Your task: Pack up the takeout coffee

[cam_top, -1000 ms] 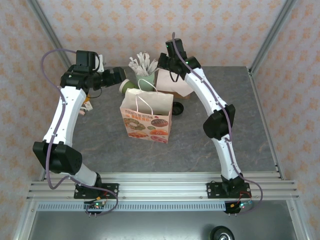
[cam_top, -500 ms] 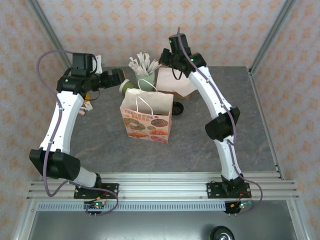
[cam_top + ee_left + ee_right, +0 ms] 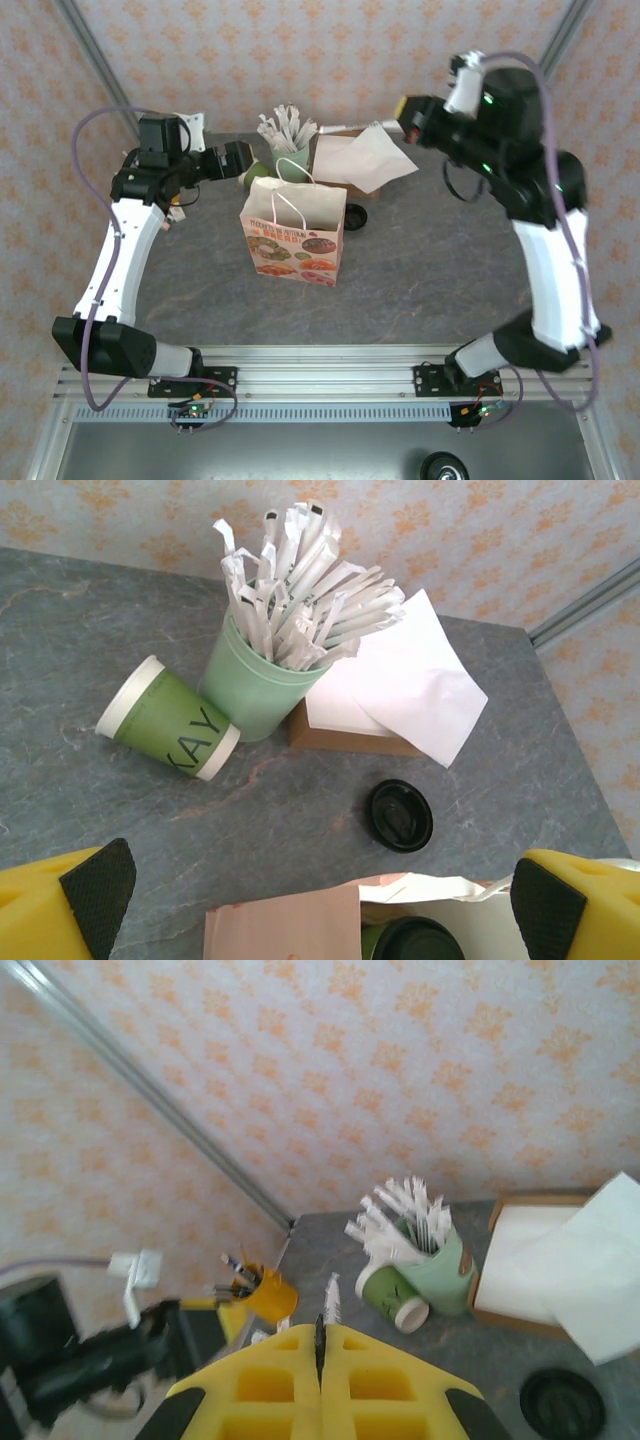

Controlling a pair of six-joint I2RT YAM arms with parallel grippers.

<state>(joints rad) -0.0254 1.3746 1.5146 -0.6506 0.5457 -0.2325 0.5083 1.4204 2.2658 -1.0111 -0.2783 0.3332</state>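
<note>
Left tool [image 3: 322, 900] gapes near cup [image 3: 168, 718] lettered "KAY".

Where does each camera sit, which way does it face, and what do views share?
Top external: above, behind the bases, facing down on the grey table; left gripper and right gripper show.
Left wrist: at back left, angled down and rightward at the pale green cup of wrapped sticks; its open yellow fingers show.
Right wrist: raised at back right, facing left; its shut yellow fingers pinch a white wrapped stick.
Both wrist views share that cup and the round black plastic lid.
</note>
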